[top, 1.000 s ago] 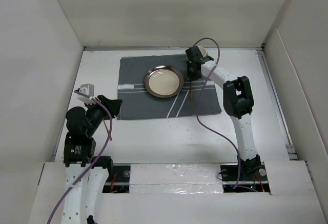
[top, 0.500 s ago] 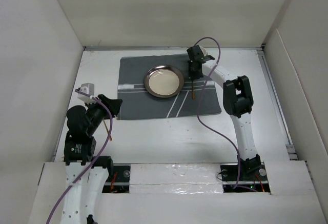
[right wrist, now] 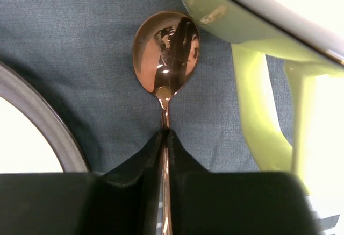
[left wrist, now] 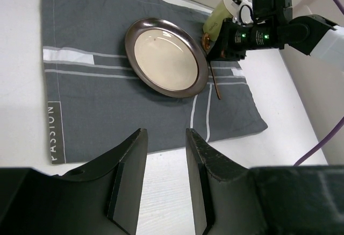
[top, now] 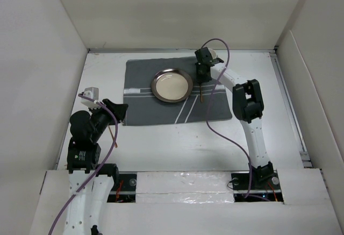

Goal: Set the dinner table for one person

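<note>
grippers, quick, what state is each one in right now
Left gripper: open, nothing seen between its fingers.
Right gripper: closed on the handle of the copper spoon.

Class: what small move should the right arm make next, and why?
Probably open the right gripper and lift straight up. The spoon already lies flat on the placemat, between plate and mug, with the fingers pinching its handle; letting go would leave it in place.
</note>
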Controlling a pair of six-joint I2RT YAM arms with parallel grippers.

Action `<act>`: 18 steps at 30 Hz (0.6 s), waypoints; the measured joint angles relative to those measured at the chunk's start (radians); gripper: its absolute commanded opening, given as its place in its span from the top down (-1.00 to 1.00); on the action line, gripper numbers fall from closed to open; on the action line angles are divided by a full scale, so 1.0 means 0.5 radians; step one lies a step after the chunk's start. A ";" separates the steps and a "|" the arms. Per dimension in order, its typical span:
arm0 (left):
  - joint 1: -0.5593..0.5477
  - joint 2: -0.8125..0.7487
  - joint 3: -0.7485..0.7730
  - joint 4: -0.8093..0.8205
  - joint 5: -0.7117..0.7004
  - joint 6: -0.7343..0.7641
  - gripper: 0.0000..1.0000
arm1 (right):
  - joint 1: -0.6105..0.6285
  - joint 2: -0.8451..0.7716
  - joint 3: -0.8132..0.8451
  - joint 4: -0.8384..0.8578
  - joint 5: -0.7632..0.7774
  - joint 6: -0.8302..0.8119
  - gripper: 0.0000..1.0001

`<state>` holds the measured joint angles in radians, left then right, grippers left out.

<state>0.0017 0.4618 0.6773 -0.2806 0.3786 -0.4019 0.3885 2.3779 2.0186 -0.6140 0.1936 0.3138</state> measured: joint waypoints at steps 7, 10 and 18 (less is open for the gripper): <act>0.000 0.016 0.000 0.000 -0.034 -0.001 0.32 | 0.018 -0.052 -0.067 0.040 -0.030 -0.009 -0.04; 0.005 0.070 0.000 -0.005 -0.117 -0.019 0.35 | 0.046 -0.257 -0.271 0.101 -0.076 -0.015 -0.04; 0.053 0.443 0.008 -0.079 -0.373 -0.082 0.41 | 0.239 -1.716 -1.485 0.827 -0.337 0.043 1.00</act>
<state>0.0280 0.6830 0.6815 -0.3199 0.1921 -0.4427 0.5079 1.5200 1.2762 -0.2005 0.0250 0.3351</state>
